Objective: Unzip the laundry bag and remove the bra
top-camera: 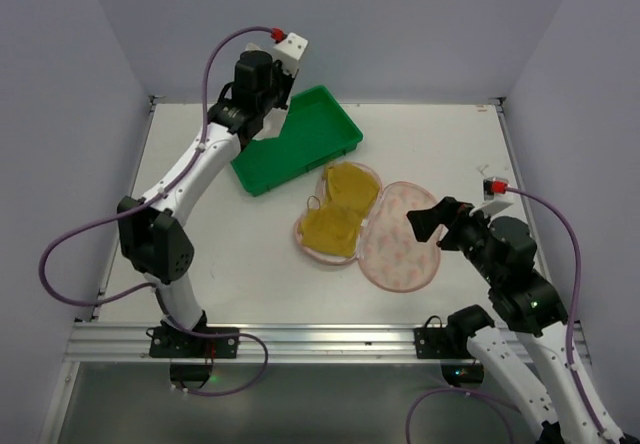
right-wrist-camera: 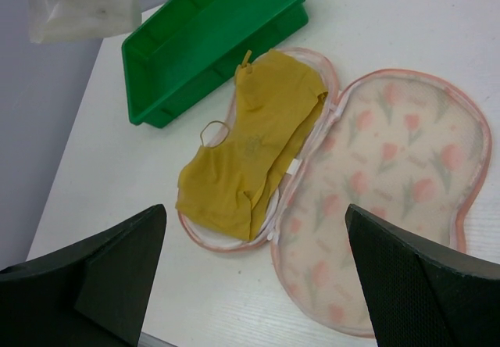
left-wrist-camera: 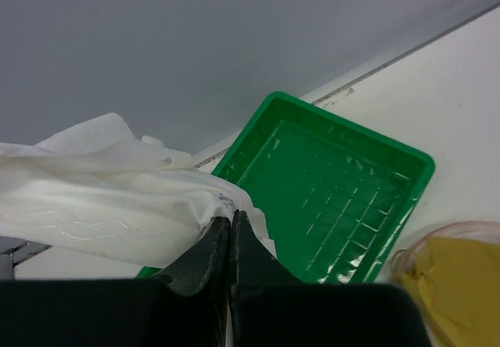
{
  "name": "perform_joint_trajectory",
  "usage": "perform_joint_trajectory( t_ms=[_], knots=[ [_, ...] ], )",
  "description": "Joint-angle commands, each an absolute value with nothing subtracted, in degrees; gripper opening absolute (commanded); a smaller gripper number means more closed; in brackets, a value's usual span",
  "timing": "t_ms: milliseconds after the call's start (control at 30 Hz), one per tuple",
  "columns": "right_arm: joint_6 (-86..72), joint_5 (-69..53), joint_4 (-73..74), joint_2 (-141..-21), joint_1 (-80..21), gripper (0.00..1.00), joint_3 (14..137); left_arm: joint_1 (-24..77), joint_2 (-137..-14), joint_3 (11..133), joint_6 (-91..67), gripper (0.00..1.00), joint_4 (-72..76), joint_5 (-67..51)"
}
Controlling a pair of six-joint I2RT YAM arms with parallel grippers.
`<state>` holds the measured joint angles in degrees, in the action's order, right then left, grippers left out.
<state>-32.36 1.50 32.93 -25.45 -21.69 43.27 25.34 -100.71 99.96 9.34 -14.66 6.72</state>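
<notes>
The laundry bag (top-camera: 400,236) lies unzipped and spread flat at mid-table, its tulip-print lid (right-wrist-camera: 391,175) folded out to the right. The mustard-yellow bra (top-camera: 340,214) rests in the bag's left half (right-wrist-camera: 250,144), one thin strap looping out. My left gripper (left-wrist-camera: 233,216) hangs high over the green tray (top-camera: 330,114), shut on a crumpled white fabric piece (left-wrist-camera: 109,191) that dangles from its tips. My right gripper (top-camera: 422,222) stands open high above the bag's lid, nothing between its fingers (right-wrist-camera: 255,210).
The green tray (right-wrist-camera: 195,34) sits behind and to the left of the bag, slightly angled, with nothing inside. Grey walls close in the table on three sides. Bare white tabletop lies in front of the bag.
</notes>
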Motion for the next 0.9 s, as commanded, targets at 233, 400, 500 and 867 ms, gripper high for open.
perform_joint_trajectory(
  t_ms=[233, 400, 500, 867],
  knots=[
    [-32.3, 0.5, 30.4, -32.4, -21.5, 0.99, 46.8, 22.2, -119.3, 115.1, 29.2, 0.00, -22.6, -5.2],
    [-32.0, 0.6, 29.9, -34.9, -21.5, 0.99, 47.2, 22.1, -122.2, 115.1, 32.5, 0.00, -27.1, -6.7],
    [-32.2, 0.3, 29.0, -36.6, -21.6, 0.99, 46.9, 21.4, -123.2, 113.1, 34.5, 0.00, -27.0, -6.0],
    [-32.1, -2.9, 28.1, -42.9, -21.6, 0.99, 49.5, 17.9, -132.8, 114.6, 36.1, 0.00, -23.8, 1.6]
  ],
)
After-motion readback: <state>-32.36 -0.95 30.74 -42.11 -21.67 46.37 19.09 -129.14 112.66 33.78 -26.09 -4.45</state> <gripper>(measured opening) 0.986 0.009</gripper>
